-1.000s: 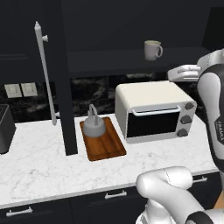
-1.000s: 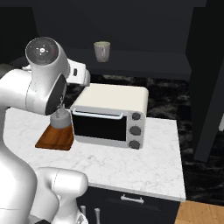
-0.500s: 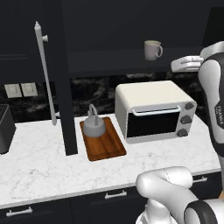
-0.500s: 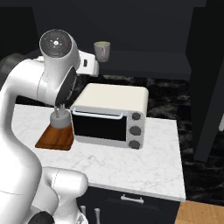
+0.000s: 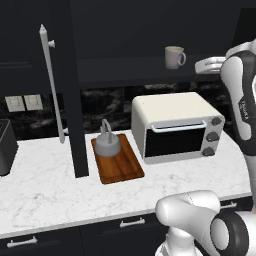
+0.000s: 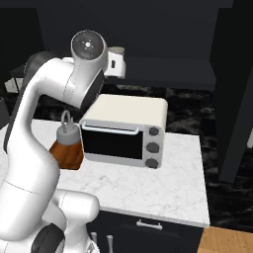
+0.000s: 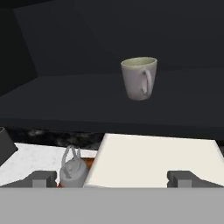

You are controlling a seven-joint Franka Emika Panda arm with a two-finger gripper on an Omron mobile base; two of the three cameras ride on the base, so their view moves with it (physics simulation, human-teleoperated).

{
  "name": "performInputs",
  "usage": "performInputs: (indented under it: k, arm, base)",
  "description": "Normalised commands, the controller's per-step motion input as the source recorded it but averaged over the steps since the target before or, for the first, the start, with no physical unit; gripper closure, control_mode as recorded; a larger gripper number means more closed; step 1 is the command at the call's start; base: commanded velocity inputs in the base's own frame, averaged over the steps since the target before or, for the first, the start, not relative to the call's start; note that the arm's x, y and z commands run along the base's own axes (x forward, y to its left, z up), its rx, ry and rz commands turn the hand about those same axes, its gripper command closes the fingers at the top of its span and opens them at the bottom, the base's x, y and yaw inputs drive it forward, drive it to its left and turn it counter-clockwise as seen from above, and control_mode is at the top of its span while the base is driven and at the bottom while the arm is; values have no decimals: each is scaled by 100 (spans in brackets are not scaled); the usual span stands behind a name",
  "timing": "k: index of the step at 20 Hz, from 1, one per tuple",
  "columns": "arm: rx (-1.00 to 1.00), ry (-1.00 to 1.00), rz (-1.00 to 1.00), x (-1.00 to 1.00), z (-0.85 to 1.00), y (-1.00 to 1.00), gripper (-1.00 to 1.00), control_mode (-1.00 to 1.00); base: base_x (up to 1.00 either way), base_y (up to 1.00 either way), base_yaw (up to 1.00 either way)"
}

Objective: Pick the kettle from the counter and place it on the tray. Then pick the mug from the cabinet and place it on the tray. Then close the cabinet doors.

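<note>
Gray kettle sits on the wooden tray left of the toaster oven; mug stands on the cabinet shelf above it; gripper open, empty.

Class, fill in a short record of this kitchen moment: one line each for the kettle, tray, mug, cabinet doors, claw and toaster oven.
kettle: upright on the tray
tray: on the counter, left of the toaster oven
mug: upright on the cabinet shelf, handle on the right in the hand camera view
cabinet doors: open
claw: open, empty, pointed toward the mug
toaster oven: door shut, under the mug's shelf
</note>
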Motion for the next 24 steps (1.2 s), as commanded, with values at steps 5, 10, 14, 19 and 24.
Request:
performInputs:
  k: [5,10,14,19,24]
  arm:
    - [2,1,0,51,0,-14,-100,-100]
    - [0,-1,0,39,-5,0,-100,-100]
    - [0,-2,0,48,0,1,-100,-100]
    - [3,-2,0,42,1,1,-100,-100]
    - [2,0,0,25,-1,0,-100,-100]
  base:
    - [0,0,0]
    - [0,0,0]
    - [0,0,0]
    - [0,0,0]
    - [0,0,0]
